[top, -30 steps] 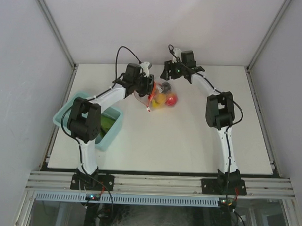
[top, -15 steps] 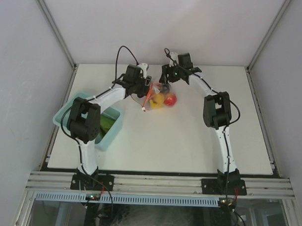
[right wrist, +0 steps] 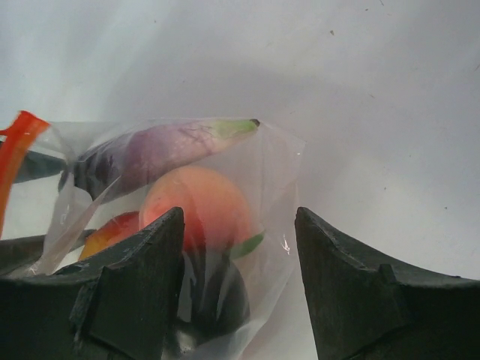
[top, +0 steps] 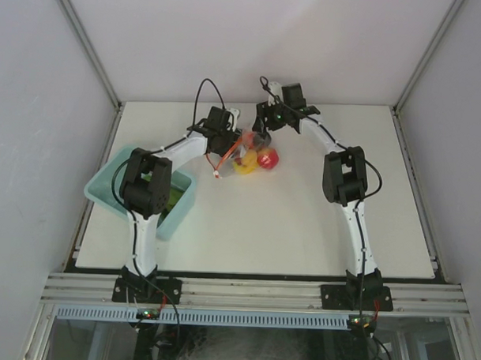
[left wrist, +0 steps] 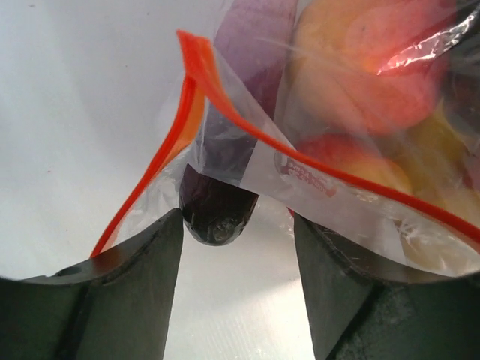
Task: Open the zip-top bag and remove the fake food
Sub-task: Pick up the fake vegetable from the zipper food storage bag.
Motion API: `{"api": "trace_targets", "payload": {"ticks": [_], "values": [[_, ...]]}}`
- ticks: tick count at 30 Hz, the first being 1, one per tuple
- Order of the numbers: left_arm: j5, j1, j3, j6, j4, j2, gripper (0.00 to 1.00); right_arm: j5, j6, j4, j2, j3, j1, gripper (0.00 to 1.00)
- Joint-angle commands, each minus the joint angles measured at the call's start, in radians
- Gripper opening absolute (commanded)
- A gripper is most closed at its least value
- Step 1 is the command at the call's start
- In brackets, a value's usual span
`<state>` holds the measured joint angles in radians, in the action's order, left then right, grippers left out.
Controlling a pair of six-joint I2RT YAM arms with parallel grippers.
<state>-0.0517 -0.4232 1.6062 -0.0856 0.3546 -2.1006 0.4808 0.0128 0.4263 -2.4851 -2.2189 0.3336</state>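
bag at 12 o'clock on counter, left claw wide around purple piece poking out the mouth, can't tell if right claw grips; closing left now risks pinching film and dragging bag.

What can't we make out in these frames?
- Right tool grip: right wrist view, the bag fills the gap between the fingers; contact unclear.
- Dark item low in the bag: right wrist view, shadowed, can't identify.
- Bin contents: top view, the left arm covers much of it.
- Fruit deep in the bag: left wrist view, blurred.
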Motion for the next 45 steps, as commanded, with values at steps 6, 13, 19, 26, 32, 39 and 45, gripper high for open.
{"api": "trace_targets", "payload": {"ticks": [6, 13, 19, 26, 32, 39, 45], "values": [[0.054, 0.013, 0.105, 0.003, 0.034, -0.058, 0.5, 0.042, -0.04, 0.016, -0.026, -0.068, 0.015, 0.6], [0.121, 0.016, 0.101, 0.024, 0.022, -0.067, 0.56, 0.08, -0.053, 0.019, -0.026, -0.069, 0.017, 0.58], [0.119, 0.016, 0.107, 0.028, 0.026, -0.07, 0.66, 0.12, -0.061, 0.019, -0.026, -0.068, 0.016, 0.57], [0.126, 0.019, 0.187, -0.02, 0.095, -0.134, 0.63, 0.151, -0.056, 0.013, -0.027, -0.067, 0.016, 0.56], [0.136, 0.02, 0.262, -0.027, 0.124, -0.17, 0.56, 0.173, -0.049, 0.009, -0.03, -0.069, 0.016, 0.53], [0.132, 0.02, 0.308, -0.031, 0.15, -0.198, 0.72, 0.173, -0.046, 0.007, -0.031, -0.069, 0.016, 0.53], [0.162, 0.017, 0.377, -0.061, 0.153, -0.233, 0.62, 0.175, -0.044, 0.009, -0.029, -0.071, 0.015, 0.53]]}}
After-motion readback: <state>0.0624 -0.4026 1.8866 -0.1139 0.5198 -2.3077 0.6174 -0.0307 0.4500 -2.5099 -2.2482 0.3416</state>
